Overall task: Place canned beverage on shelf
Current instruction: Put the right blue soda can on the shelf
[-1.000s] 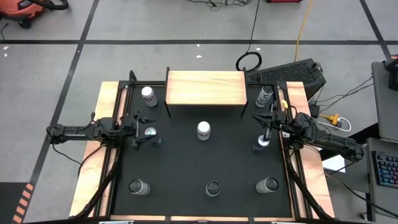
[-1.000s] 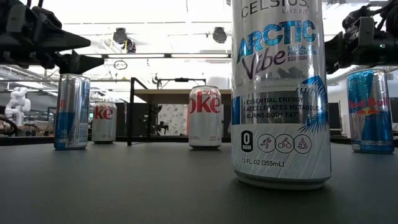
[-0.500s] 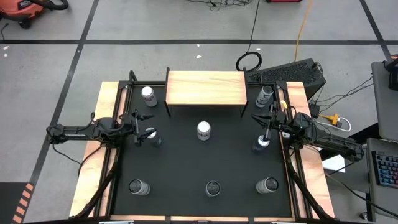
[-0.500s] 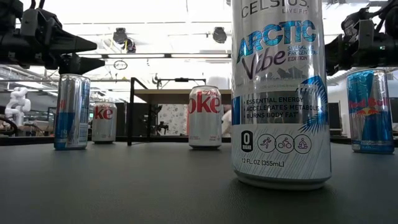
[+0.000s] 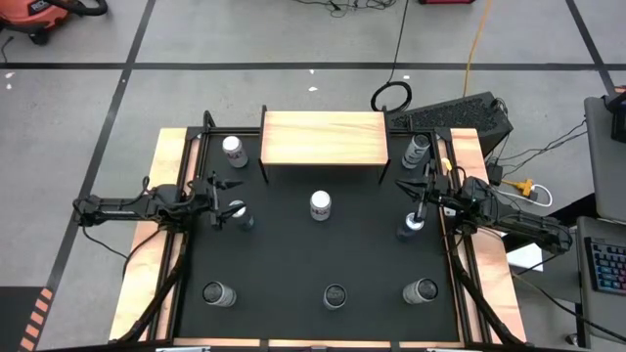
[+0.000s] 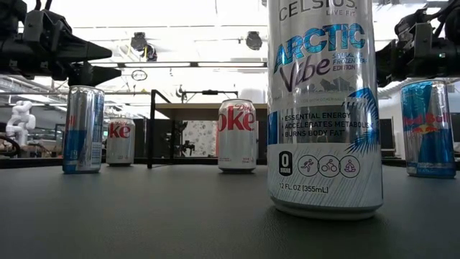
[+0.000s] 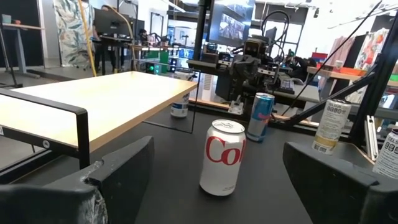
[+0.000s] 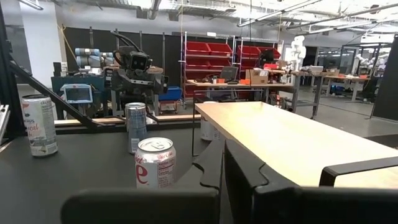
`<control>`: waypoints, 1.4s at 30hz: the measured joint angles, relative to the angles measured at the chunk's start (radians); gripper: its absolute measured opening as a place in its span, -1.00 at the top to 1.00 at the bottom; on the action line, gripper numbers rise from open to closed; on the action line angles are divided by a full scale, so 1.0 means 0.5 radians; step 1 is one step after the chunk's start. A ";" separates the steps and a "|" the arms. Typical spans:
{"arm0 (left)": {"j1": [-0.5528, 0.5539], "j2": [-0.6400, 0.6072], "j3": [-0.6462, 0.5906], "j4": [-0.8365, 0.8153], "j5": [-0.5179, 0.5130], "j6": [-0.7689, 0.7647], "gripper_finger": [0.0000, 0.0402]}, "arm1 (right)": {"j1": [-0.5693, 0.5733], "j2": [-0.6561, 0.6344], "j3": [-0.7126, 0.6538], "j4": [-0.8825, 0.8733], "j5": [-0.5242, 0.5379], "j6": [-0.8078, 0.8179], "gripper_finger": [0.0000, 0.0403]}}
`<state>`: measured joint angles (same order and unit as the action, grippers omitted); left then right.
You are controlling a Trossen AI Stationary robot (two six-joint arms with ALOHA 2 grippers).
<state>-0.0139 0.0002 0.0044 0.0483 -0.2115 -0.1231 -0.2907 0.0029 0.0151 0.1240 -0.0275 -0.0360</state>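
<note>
**On the black worktop: eight cans standing, none yet on the shelf**

Shelf (image 5: 323, 137): light wood top on black legs, at the far edge of the worktop (image 5: 372, 264); carries no can.

Left hand (image 5: 221, 200): at the left edge, fingers (image 7: 118, 171) spread wide, gripping nothing; hovers above a Red Bull can (image 6: 83, 129).

Diet Coke can (image 7: 222, 157): upright mid-worktop, just in front of the shelf, framed between those spread fingers, well apart from them. Probably the next pick.

Right hand (image 5: 421, 203): at the right edge over a second Red Bull can (image 6: 430, 129), fingers nearly together, holding nothing; waits.

Handling advice: lower to mid-can height, keep clear of the Red Bull can beneath, advance straight, close squarely on the round body. Lift clear of the shelf edge before setting down; thin aluminium, easily tipped or dented.
</note>
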 joint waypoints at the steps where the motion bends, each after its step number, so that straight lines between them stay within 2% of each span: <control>1: 0.000 0.000 0.000 0.000 0.000 -0.001 -0.80 | 0.000 0.000 0.001 0.005 0.000 -0.014 1.00; 12: 0.000 0.001 0.000 -0.001 -0.002 0.000 -0.80 | 0.000 0.000 0.000 0.013 -0.005 0.136 1.00; 30: 0.000 0.001 0.001 -0.008 0.051 -0.001 -0.80 | 0.000 0.000 0.001 0.043 0.053 0.053 0.99; 35: 0.000 0.000 0.000 -0.008 0.055 -0.001 -0.80 | 0.000 0.000 0.021 0.049 0.061 0.056 0.81; 42: 0.000 0.000 0.001 -0.008 0.055 -0.001 -0.80 | 0.000 0.001 0.073 0.045 0.061 0.010 0.32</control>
<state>-0.0139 0.0003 0.0048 0.0443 -0.1841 -0.1234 -0.2905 0.0032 0.0517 0.1467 0.0029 -0.0309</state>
